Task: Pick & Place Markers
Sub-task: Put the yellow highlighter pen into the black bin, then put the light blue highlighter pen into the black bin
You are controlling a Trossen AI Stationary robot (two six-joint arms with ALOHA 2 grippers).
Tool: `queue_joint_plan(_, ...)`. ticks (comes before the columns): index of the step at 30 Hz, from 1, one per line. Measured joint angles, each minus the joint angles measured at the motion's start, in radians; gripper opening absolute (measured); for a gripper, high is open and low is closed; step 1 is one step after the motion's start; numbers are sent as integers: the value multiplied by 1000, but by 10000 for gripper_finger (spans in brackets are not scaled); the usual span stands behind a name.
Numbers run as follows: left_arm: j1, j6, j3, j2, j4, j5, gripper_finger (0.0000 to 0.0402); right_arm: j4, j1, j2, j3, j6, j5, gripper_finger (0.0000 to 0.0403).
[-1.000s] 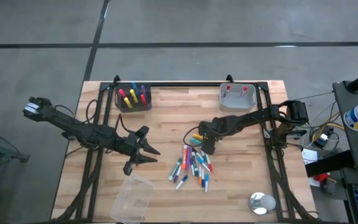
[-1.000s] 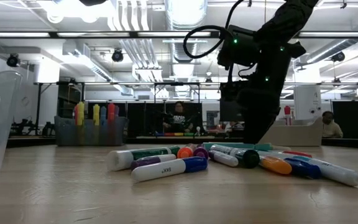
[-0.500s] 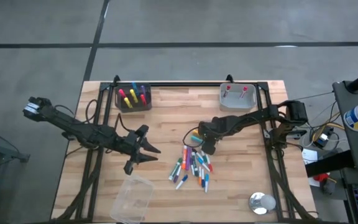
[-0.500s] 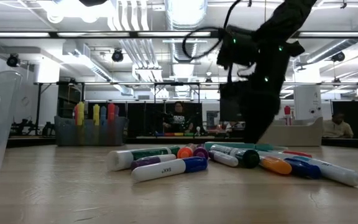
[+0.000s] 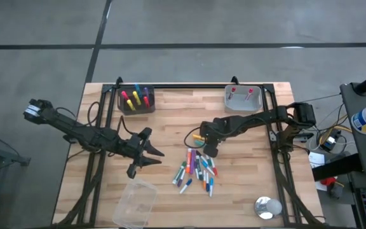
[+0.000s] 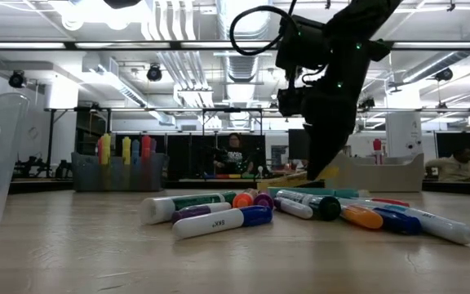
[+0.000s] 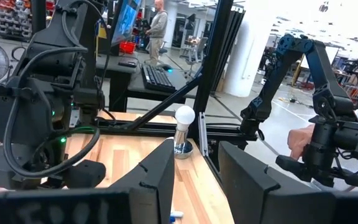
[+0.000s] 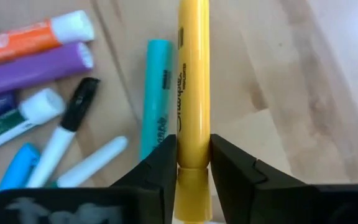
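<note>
Right gripper, jaws closed on a yellow capped marker pen, lifted just above the far end of the heap of mixed-colour marker pens at the centre of the wooden table. The pen's long axis runs straight out between the fingers. Two bins stand along the far edge; the grey tray near the far right corner is nearer this arm than the dark bin. Left gripper waits toward the left edge, jaws apart, empty.

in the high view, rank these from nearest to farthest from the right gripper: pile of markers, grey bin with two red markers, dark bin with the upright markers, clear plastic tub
1. pile of markers, just below the right gripper
2. grey bin, at the table's far edge, right side
3. dark bin, at the far edge, left side
4. clear plastic tub, at the near edge, left side; only slightly farther than the dark bin
</note>
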Motion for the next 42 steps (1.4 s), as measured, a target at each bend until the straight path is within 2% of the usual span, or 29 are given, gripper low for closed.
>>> queue_joint_plan(3,0,0,0,0,0,0,119,-15,1,0,5,6,-11,97)
queue_joint_plan(14,0,1,0,0,-9,1,119,-41,6,0,37,10,-17,53)
queue_joint_plan(17,0,2,0,0,-11,1,119,-37,6,0,41,10,-33,68)
queue_joint_plan(24,0,4,0,0,-12,1,119,-20,16,0,36,28,-85,147)
queue_joint_plan(28,0,4,0,0,-15,1,119,-16,15,5,19,31,-84,175)
queue_joint_plan(42,0,4,0,0,-27,1,119,50,19,50,-3,36,-85,185)
